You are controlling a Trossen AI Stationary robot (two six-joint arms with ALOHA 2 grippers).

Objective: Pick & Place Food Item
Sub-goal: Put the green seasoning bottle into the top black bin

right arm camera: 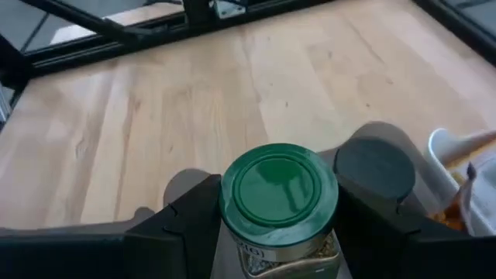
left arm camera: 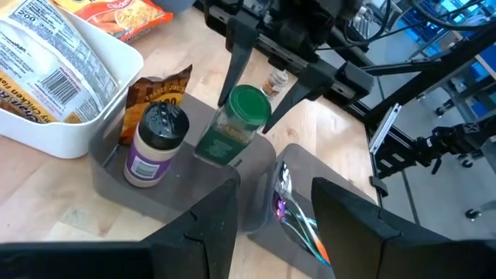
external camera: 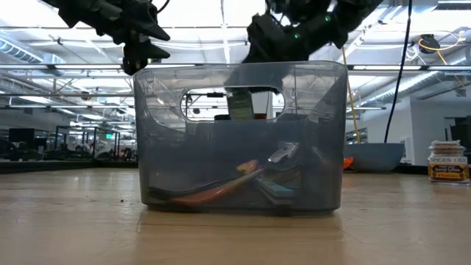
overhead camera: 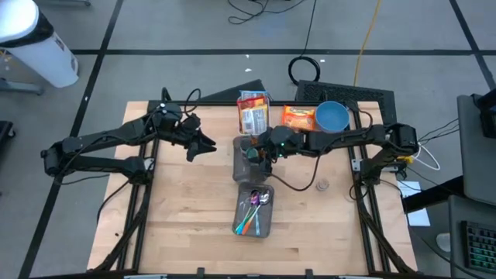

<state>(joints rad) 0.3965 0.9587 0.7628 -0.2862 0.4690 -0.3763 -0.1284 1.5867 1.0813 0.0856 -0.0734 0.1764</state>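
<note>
Lighting was bright and even from overhead ceiling strips (external camera: 221,29); shadows soft. Near fingers (left arm camera: 194,232) in both wrist views were blurred.

Two matte black jointed arms, left arm (overhead camera: 101,143), right arm (overhead camera: 353,138); black cables trailing along links; slim tapered black fingers (left arm camera: 236,58).

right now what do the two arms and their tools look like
Both arms are matte black, built of slim jointed links with black cables running alongside. The left tool and right tool each end in two long, tapering black fingers. No markings or stickers are visible.
</note>
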